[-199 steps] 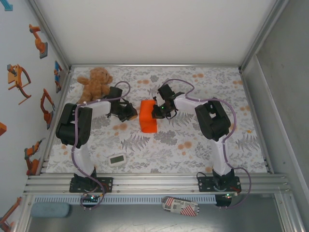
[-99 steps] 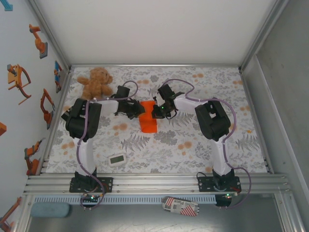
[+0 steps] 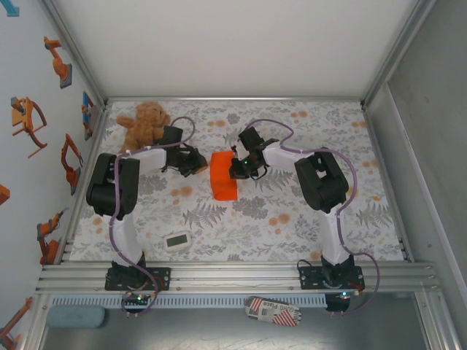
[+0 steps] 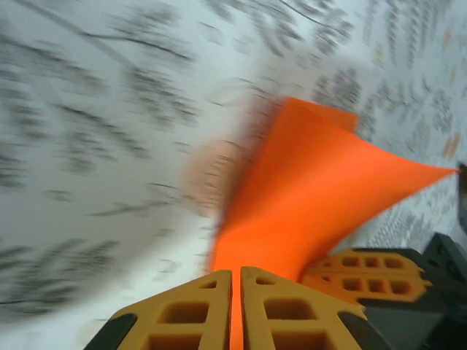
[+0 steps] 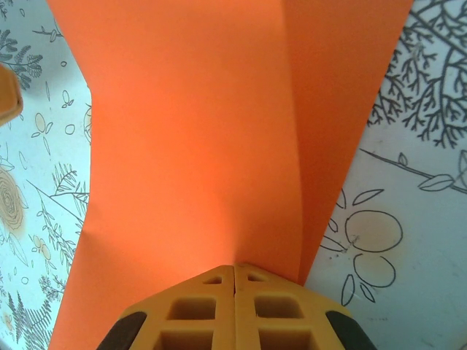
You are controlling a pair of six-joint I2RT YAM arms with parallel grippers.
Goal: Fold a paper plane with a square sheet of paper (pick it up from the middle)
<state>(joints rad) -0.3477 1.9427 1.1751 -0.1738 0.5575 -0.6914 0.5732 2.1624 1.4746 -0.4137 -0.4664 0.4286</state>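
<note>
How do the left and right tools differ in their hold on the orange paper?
The left tool comes in from the left side of the orange paper and is clear of it, holding nothing. The right tool comes in from the right side and clamps a broad, creased span. Only the right one is shut on the paper.

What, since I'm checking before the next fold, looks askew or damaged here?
The paper is not lying flat: pinched by the right gripper, it bows up off the table, one corner flaring free in the left wrist view. No tear shows. The teddy bear and timer sit apart from it.
</note>
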